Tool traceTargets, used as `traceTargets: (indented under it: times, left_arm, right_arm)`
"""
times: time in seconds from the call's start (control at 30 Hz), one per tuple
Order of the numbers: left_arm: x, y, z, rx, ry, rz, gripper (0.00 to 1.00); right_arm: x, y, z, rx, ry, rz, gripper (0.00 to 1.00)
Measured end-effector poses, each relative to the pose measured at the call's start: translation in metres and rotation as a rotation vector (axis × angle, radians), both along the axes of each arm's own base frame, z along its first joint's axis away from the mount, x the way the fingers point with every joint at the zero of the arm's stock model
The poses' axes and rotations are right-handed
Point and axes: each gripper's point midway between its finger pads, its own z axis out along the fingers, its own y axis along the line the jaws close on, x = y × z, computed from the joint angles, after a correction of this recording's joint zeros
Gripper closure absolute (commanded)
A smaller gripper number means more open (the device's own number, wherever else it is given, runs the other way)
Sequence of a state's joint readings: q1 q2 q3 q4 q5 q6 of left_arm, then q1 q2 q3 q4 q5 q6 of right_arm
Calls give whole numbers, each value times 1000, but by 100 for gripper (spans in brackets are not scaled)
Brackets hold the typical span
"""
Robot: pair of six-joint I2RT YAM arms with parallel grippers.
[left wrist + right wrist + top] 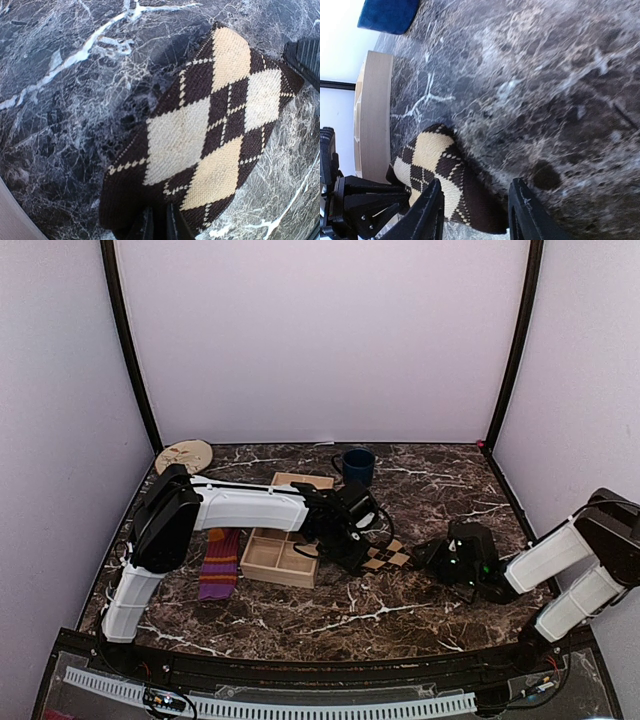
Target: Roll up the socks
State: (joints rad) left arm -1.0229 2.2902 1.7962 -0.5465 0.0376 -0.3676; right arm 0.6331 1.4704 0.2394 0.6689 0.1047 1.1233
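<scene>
1. The argyle sock point(386, 559) lies on the table point(430, 620) near its middle, just right of the wooden tray point(283, 556). It shows as a short, compact, slightly humped piece: dark brown knit with tan and cream diamonds crossed by dotted cream stitch lines.
2. The purple sock point(220, 562) lies flat and stretched out near-to-far, just left of the tray. It has orange and red cross stripes. Its far end is hidden under the left arm point(250, 508).
3. The left arm reaches from the near left corner, rightward over the tray. The left gripper point(159, 223) sits low at the left end of the argyle sock. Its fingers point(145, 226) are almost together and pinch the sock's dark edge.
4. The right arm point(565, 570) is folded at the near right and points leftward, low over the table. The right gripper point(477, 186) has its fingers point(427, 212) spread apart, and the right end of the argyle sock lies in the gap. Firm contact with either finger cannot be told.
5. The table is dark brown marble with white veins, smooth and glossy.
6. The tray is pale wood, rectangular, divided into compartments.
7. A blue mug point(357, 466) stands at the far middle. A round tan disc point(185, 455) lies at the far left corner.
</scene>
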Motion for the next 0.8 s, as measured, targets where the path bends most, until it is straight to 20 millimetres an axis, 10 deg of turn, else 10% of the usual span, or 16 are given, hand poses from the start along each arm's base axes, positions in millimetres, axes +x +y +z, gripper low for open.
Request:
traceTargets:
  times: [0.4, 0.8]
  left_arm:
    - [1, 1, 0, -1, 2, 2, 87]
    - [6, 6, -1, 26, -32, -19, 89]
  right_arm:
    - [-22, 32, 0, 44, 18, 78, 58]
    - [-36, 17, 0, 1, 71, 54, 59]
